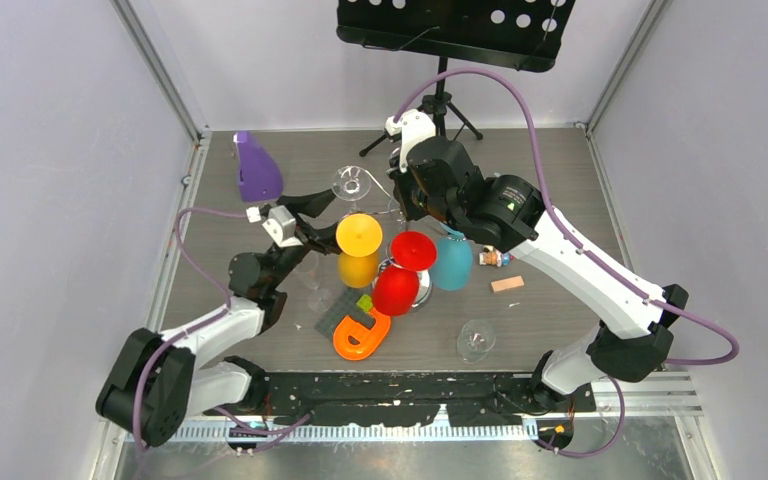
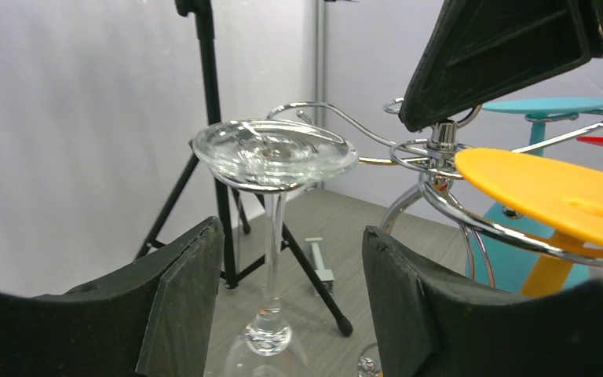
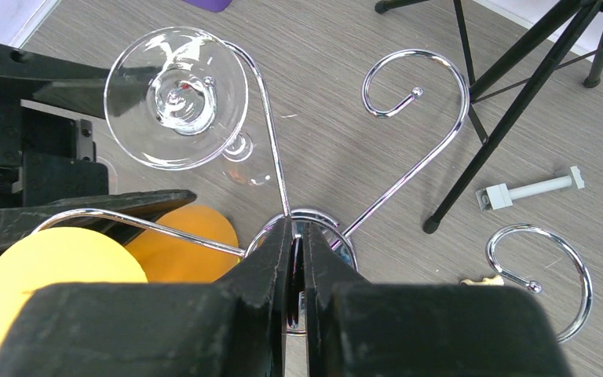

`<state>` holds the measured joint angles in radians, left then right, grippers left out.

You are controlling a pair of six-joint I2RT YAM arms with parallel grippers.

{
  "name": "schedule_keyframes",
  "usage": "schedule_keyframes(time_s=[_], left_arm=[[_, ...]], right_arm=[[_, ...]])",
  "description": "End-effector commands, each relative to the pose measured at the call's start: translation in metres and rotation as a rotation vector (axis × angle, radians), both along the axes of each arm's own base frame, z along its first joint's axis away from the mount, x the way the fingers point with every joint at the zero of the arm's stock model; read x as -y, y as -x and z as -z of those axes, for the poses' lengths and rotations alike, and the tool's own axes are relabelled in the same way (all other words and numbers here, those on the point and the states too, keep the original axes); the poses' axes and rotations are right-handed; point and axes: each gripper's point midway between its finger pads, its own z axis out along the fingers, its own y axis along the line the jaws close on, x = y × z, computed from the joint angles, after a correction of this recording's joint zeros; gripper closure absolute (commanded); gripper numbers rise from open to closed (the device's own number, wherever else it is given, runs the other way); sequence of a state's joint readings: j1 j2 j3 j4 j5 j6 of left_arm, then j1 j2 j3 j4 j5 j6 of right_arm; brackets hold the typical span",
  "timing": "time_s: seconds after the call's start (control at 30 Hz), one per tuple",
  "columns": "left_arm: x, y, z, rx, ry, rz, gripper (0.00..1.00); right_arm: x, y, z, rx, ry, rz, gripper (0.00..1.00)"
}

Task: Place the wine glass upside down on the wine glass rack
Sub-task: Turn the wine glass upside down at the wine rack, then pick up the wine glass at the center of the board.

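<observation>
Pale walls (image 1: 50, 150) enclose the grey wood-grain worktop (image 1: 560, 320). We see the left end effector (image 2: 290, 243) spread astride, and clear of, the wine glass (image 2: 275, 149), which hangs foot-up from an arm of the wine glass rack (image 2: 442, 141). The right end effector (image 3: 297, 236) pinches the rack's central post. A black music stand (image 1: 450, 25) stands behind.

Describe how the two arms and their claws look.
The left arm and right arm both have white links between bulky black joints, and a purple cable runs along each. The right arm's black wrist housing carries a small green mark. The left claw and right claw have thick, matte black, wedge-shaped fingers.
</observation>
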<state>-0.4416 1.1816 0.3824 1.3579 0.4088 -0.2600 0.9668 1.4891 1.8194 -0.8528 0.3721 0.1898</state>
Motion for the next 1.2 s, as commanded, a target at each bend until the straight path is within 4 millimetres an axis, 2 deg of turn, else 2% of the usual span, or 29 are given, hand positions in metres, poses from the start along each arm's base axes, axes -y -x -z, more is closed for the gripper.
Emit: schedule_keyframes(time_s=[0.0, 0.23, 0.53, 0.73, 0.87, 1.13, 1.17], left_arm=[[-0.018, -0.005, -0.007, 0.026, -0.037, -0.120, 0.32], [-0.042, -0.011, 0.005, -0.050, -0.123, -0.268, 0.14], [-0.068, 0.003, -0.008, -0.050, -0.123, -0.373, 0.06], [-0.091, 0.019, -0.017, -0.058, -0.083, -0.447, 0.04], [-0.116, 0.024, -0.020, -0.143, 0.010, -0.536, 0.04], [-0.141, 0.038, -0.003, -0.362, 0.128, -0.591, 0.08], [-0.144, 0.039, 0.009, -0.432, 0.135, -0.607, 0.07]], right_arm=[[-0.005, 0.011, -0.017, -0.006, -0.078, -0.035, 0.94], [-0.006, 0.011, -0.019, -0.007, -0.082, -0.035, 0.94], [-0.005, 0.010, -0.021, -0.001, -0.086, -0.028, 0.92], [-0.003, 0.008, -0.025, 0.013, -0.090, -0.021, 0.75], [-0.003, 0.007, -0.031, 0.024, -0.101, -0.016, 0.67], [0.001, 0.004, -0.053, 0.078, -0.118, -0.005, 0.54], [0.003, 0.003, -0.055, 0.089, -0.113, 0.000, 0.52]])
